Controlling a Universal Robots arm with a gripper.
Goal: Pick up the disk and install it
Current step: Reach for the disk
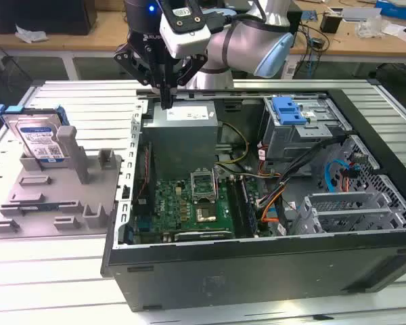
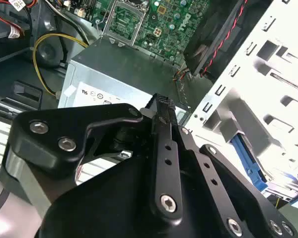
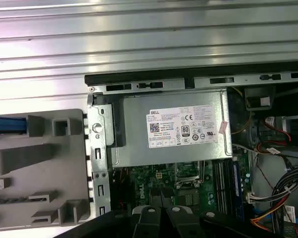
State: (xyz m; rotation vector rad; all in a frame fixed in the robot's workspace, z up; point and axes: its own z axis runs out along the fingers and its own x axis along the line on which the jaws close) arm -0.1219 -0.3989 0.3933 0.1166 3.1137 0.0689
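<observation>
Slatted metal table (image 1: 88, 101) carries an open computer case (image 1: 257, 271) and, at nine o'clock from it in the exterior view, a grey fixture (image 1: 54, 203). We see the disk (image 1: 42, 141) standing on edge at that fixture's far end, well apart from the gripper (image 1: 166, 103). The gripper hangs over the case's eleven o'clock corner, just above the power supply (image 1: 183, 128), fingers pinched together on nothing. The second wrist view adds the joined fingertips (image 2: 164, 101) close up. The first wrist view faces the power supply (image 3: 169, 129) squarely.

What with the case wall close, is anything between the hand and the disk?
Nothing blocks from above. The hand hangs over the case's edge; the disk stands in the grey holder, whose upright post flanks it on the hand's side.
</observation>
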